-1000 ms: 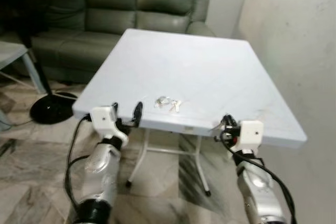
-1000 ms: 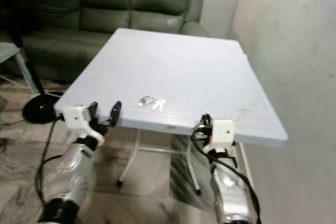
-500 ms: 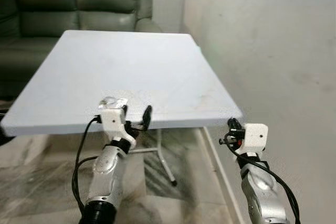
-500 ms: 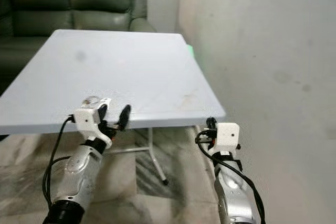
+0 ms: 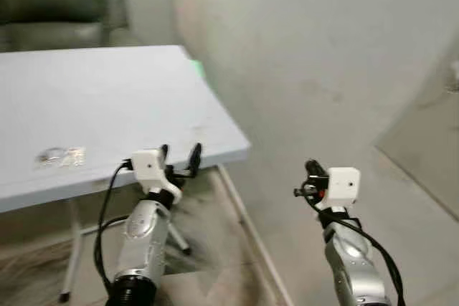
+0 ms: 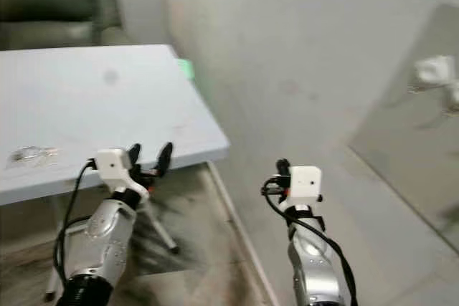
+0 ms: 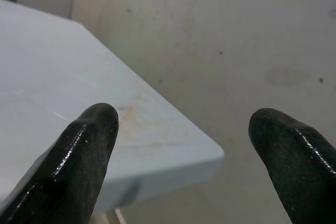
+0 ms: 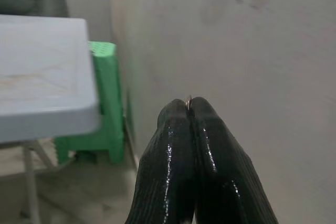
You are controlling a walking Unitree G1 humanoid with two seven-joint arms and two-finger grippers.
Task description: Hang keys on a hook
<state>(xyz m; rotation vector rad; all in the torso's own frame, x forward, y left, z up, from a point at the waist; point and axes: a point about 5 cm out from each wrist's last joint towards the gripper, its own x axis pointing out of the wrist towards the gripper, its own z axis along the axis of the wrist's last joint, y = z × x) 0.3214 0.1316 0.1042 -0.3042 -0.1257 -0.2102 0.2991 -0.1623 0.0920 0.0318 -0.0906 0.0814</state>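
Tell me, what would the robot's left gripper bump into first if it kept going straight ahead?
Probably the table. The left gripper is open and points at its corner, with the wall behind. Depth is hard to judge, so it might slip past the corner.

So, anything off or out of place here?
Some keys lie on the white table, yet the right gripper is pinched shut on a tiny metal ring. The left gripper is open at the table's edge.

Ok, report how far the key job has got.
The grasp looks done, though other keys lie on the table, ungrasped. In hand: the left pincer is open at the table's near edge, apart from them; the right pincer is shut on a key's ring, off the table. Left: carrying, hanging.
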